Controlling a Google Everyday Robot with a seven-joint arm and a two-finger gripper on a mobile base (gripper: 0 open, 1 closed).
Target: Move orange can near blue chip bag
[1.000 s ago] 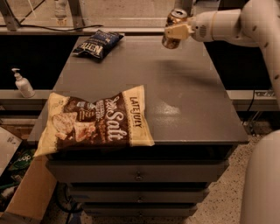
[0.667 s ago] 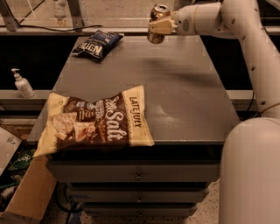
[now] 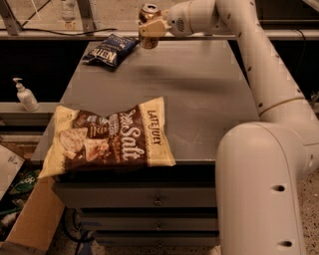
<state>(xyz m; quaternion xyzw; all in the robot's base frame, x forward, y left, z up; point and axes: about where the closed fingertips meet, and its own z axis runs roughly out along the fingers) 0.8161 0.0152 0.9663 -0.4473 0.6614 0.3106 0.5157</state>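
Note:
The orange can [image 3: 148, 15] has a silver top and is held upright in my gripper [image 3: 149, 30], above the far edge of the grey table [image 3: 199, 99]. The gripper is shut on the can, with a pale finger across its front. The blue chip bag [image 3: 110, 50], dark blue with white "Kettle" lettering, lies flat at the table's far left corner, a little to the left of and below the can. My white arm reaches in from the right.
A large cream-and-brown "Late July" bag [image 3: 107, 137] lies at the table's front left edge. A soap dispenser [image 3: 25, 95] stands on a ledge to the left. A cardboard box [image 3: 30, 224] sits on the floor at lower left. Drawers are below the tabletop.
My gripper has carried the can to the left along the far edge of the table, closer to the blue chip bag. The bags have not moved.

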